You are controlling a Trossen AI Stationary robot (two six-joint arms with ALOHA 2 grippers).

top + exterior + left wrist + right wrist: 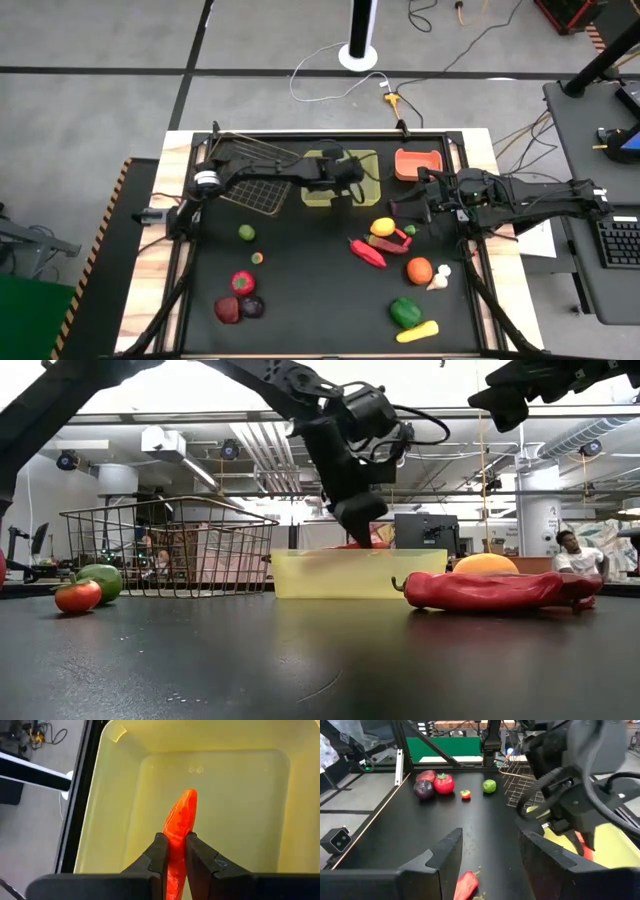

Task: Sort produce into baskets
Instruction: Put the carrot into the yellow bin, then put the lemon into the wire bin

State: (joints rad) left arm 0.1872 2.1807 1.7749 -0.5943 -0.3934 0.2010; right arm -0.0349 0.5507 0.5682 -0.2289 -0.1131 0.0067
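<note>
My left gripper reaches over the translucent yellow tray and is shut on an orange-red tapered piece, a carrot by its look. A dark wire basket stands left of the tray and a salmon-red bin right of it. My right gripper waits open near the bin with nothing between its fingers. Loose produce lies on the black mat: lime, lemon, red chili, green pepper. My left gripper pinches the carrot about midway along its length between its two fingers. The fingers slant down from the table's left and lie along the piece. Its narrow end sticks out past the fingertips over the tray floor; whether it touches the floor I cannot tell.
A tomato, a purple beet and another red piece sit near the front left. An orange fruit, garlic and a yellow piece lie at the front right. A person sits in the room behind.
</note>
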